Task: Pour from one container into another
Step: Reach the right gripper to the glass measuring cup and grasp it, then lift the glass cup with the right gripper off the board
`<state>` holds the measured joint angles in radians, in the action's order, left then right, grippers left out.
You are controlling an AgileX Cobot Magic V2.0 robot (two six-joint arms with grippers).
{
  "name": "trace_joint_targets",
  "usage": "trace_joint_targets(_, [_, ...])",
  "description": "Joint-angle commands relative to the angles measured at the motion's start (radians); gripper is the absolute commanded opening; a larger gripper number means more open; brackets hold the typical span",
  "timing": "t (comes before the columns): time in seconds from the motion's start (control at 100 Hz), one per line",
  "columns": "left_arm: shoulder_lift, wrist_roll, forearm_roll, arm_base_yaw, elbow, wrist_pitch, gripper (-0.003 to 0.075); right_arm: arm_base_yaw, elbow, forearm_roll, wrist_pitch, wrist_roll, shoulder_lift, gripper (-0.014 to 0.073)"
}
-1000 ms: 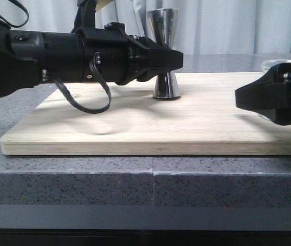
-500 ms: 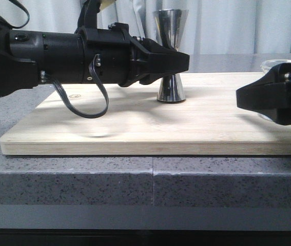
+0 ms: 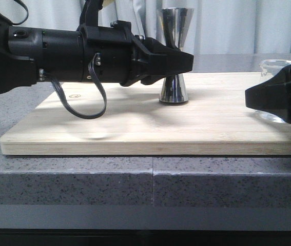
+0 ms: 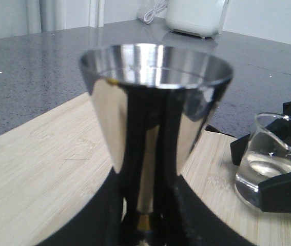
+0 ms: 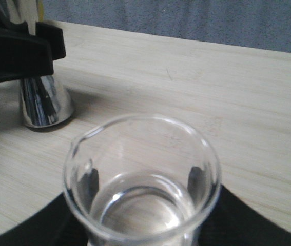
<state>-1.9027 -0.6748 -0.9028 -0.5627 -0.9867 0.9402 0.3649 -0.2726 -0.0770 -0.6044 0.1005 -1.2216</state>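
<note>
Beaker: the small clear glass beaker (image 5: 142, 179) stands upright at the right end of the wooden board (image 3: 135, 128), with clear liquid in its lower part.
Beaker in the front view: its rim and parts of its glass wall (image 3: 276, 66) and base show, behind the right gripper (image 3: 268, 97).
Beaker in the right wrist view: seen from above, with the round rim, the pour lip and dark finger pads on both sides of the wall.
Right gripper: its fingers sit closed against the beaker's sides, holding it.
Jigger: the steel jigger (image 3: 174, 56) stands upright near the middle of the board, towards its far edge, well apart from the beaker.
Jigger in the left wrist view: the upper cup (image 4: 155, 102) fills the view, with a thin gold band at the narrow waist low between the black fingers.
Jigger in the right wrist view: the flared foot (image 5: 45, 105) shows, resting on the board, and part of the upper jigger shows above the black fingers.
Left gripper: the left gripper (image 3: 178, 62) reaches in from the left with its fingers on either side of the jigger's waist; whether they press on it or only flank it cannot be told.
Surface: the pale board lies on a grey speckled counter (image 3: 150, 184).
Room: light curtains (image 3: 237, 25) hang behind; the left wrist view alone shows a white appliance (image 4: 196, 15) at the back of the counter.
</note>
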Motion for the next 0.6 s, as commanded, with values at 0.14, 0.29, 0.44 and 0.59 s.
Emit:
trace_joint_targets(0.14, [0.076, -0.003, 0.034, 0.001, -0.024, 0.074, -0.0021, 0.004, -0.025, -0.010, -0.066, -0.005, 0.011, 0.0344])
trace_joint_targets(0.29, [0.076, -0.008, 0.029, 0.001, -0.024, 0.074, -0.0021, 0.004, -0.025, -0.010, -0.069, -0.005, 0.011, 0.0344])
trace_joint_targets(0.44, [0.076, -0.031, -0.002, 0.001, -0.024, 0.074, -0.0021, 0.004, -0.025, -0.010, -0.123, -0.007, 0.011, 0.0344])
trace_joint_targets(0.59, [0.076, -0.035, -0.021, 0.001, -0.024, 0.076, -0.0021, 0.004, -0.035, -0.010, -0.139, -0.019, 0.011, 0.0344])
